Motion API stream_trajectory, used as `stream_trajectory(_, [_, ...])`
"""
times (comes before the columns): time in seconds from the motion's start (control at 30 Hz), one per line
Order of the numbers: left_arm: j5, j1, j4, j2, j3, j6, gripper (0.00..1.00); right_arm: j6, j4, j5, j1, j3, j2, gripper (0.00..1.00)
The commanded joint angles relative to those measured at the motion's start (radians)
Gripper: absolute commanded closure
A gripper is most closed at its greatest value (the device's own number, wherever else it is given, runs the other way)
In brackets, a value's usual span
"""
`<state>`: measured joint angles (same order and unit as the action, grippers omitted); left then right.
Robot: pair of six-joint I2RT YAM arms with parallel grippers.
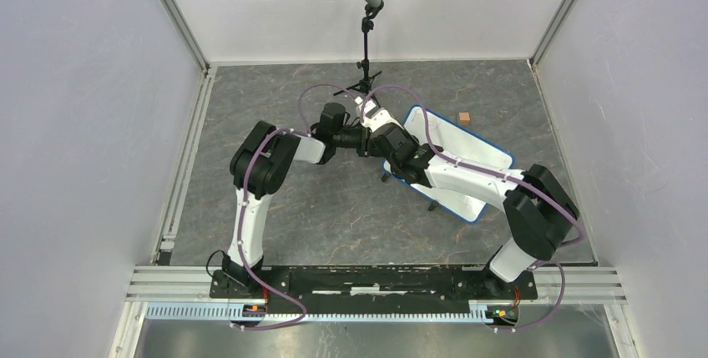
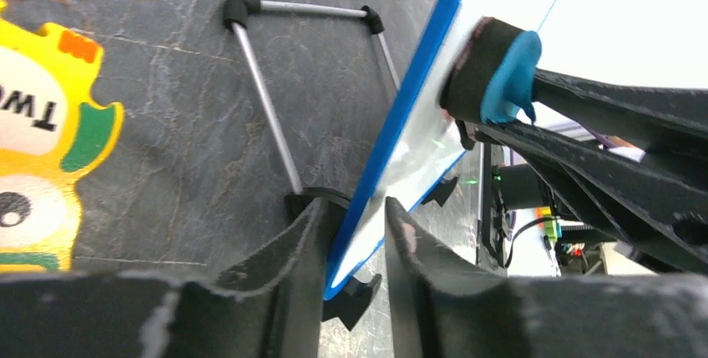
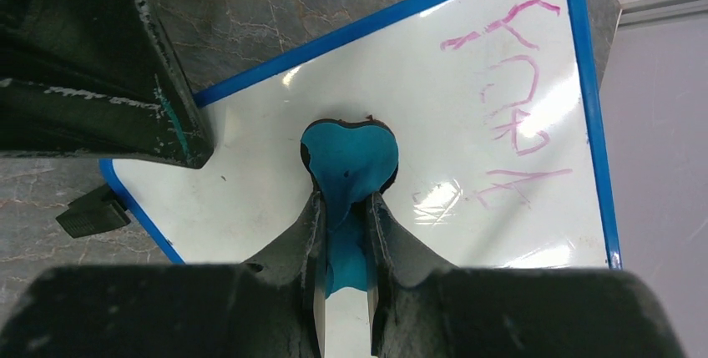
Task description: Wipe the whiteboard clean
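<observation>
The whiteboard (image 1: 472,151), white with a blue rim, leans tilted on a wire stand at the table's centre right. Pink scribbles (image 3: 518,108) cover the right part of its face (image 3: 250,149); the part around the eraser is white. My right gripper (image 3: 344,199) is shut on the blue-and-black eraser (image 3: 349,158), whose black pad presses flat against the board face. In the left wrist view the eraser (image 2: 501,74) sits to the right of the board's blue rim (image 2: 417,83). My left gripper (image 2: 357,208) straddles the board's lower edge, one finger on each side, closing on it.
The wire stand (image 2: 267,108) with black feet props the board from behind. A yellow flat toy piece (image 2: 42,141) lies on the grey table beside it. A microphone stand (image 1: 365,66) rises at the back, and a small brown block (image 1: 464,116) lies behind the board.
</observation>
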<state>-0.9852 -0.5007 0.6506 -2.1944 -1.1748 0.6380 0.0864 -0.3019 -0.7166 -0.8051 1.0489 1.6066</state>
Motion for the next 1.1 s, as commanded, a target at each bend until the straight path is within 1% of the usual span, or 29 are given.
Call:
stream_trajectory(0.0, [0.017, 0.0, -0.091, -0.016, -0.051, -0.075, 0.67, -0.002, 0.003, 0.031, -0.006, 0.041, 0.059, 0.86])
stream_trajectory(0.23, [0.036, 0.008, -0.141, -0.037, -0.082, -0.089, 0.9, -0.024, 0.054, 0.076, -0.063, 0.004, 0.135, 0.87])
stream_trajectory(0.37, [0.041, 0.015, -0.13, -0.033, -0.071, -0.086, 0.97, -0.054, 0.058, 0.076, -0.09, 0.018, 0.181, 0.89])
stream_trajectory(0.47, [0.045, 0.026, -0.107, -0.031, -0.058, -0.068, 0.98, -0.067, 0.06, -0.005, -0.084, 0.02, 0.176, 0.89])
stream_trajectory(0.57, [0.043, 0.036, -0.056, -0.032, -0.041, -0.037, 0.98, -0.081, 0.035, -0.061, -0.045, 0.035, 0.153, 0.89])
stream_trajectory(0.73, [0.058, 0.04, -0.057, -0.028, -0.036, -0.039, 0.98, -0.085, 0.018, -0.16, 0.021, 0.027, 0.091, 0.89])
stream_trajectory(0.8, [0.059, 0.04, -0.056, -0.027, -0.034, -0.038, 0.98, -0.085, 0.017, -0.151, 0.021, 0.026, 0.084, 0.89])
stream_trajectory(0.9, [0.062, 0.04, -0.055, -0.025, -0.032, -0.041, 0.98, -0.142, 0.002, -0.137, 0.007, 0.027, 0.113, 0.9])
stream_trajectory(1.07, [0.065, 0.04, -0.058, -0.024, -0.029, -0.041, 0.98, -0.173, 0.009, -0.115, -0.071, 0.042, 0.177, 0.9])
